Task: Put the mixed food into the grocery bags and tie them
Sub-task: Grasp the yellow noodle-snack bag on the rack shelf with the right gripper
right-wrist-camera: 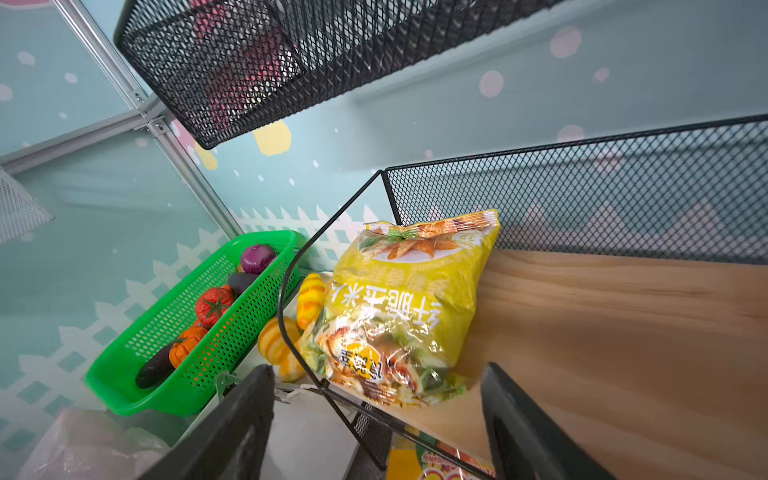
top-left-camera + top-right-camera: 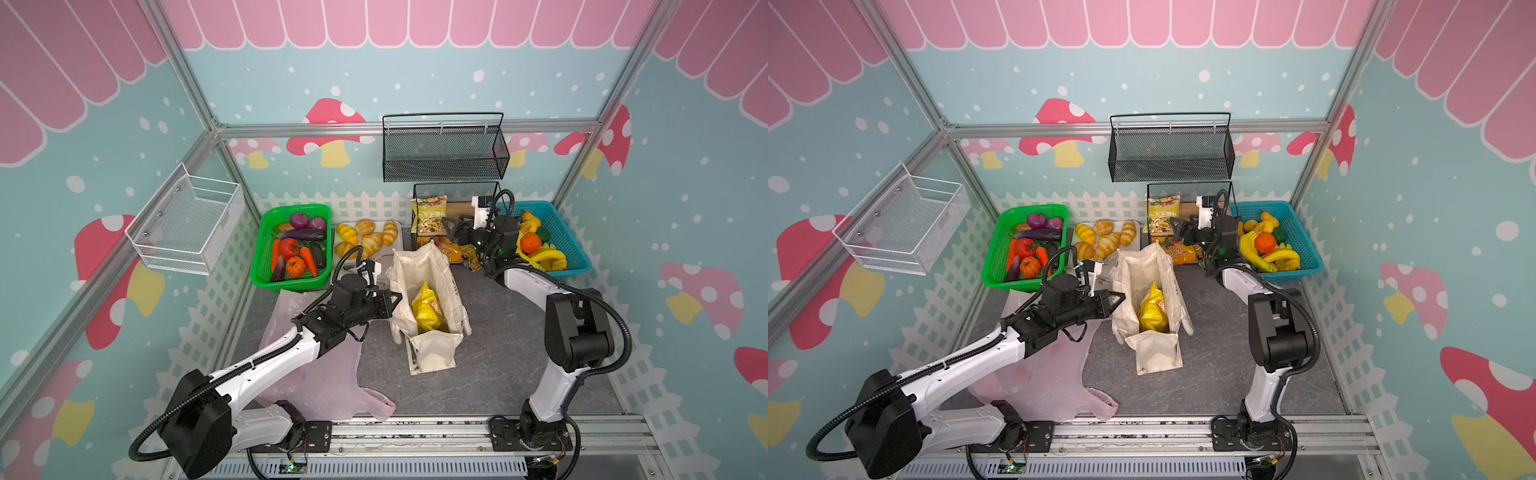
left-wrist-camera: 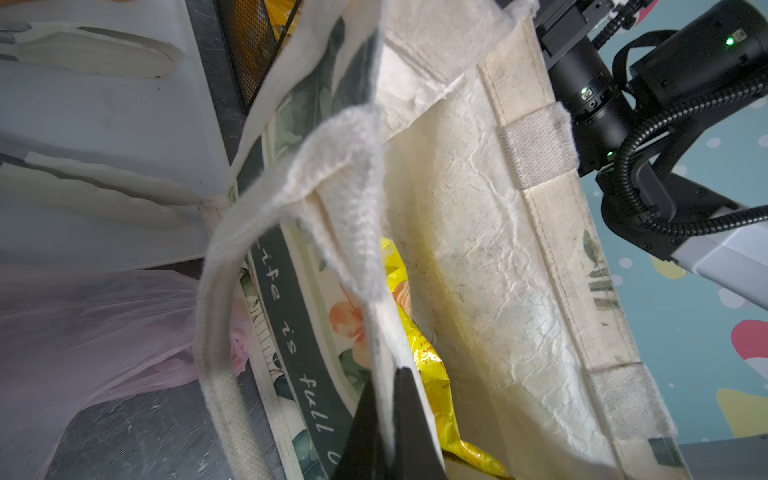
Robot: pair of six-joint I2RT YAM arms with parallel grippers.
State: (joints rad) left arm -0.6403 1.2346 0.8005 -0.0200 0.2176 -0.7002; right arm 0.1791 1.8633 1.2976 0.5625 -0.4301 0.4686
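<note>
The cream floral tote stands open mid-table with a yellow chip bag inside. My left gripper is shut on the tote's left rim; in the left wrist view its jaws pinch the cream fabric. My right gripper stands open just before the green-yellow snack packet, which leans on the wooden shelf of a black mesh rack. The pink plastic bag lies flat under my left arm. Tomato, pumpkin, carrot and eggplant lie in the green basket.
Bread rolls lie on a white tray behind the tote. More snack packets lie under the rack. A blue basket of fruit sits at the right. A black mesh basket and a white wire basket hang on the walls.
</note>
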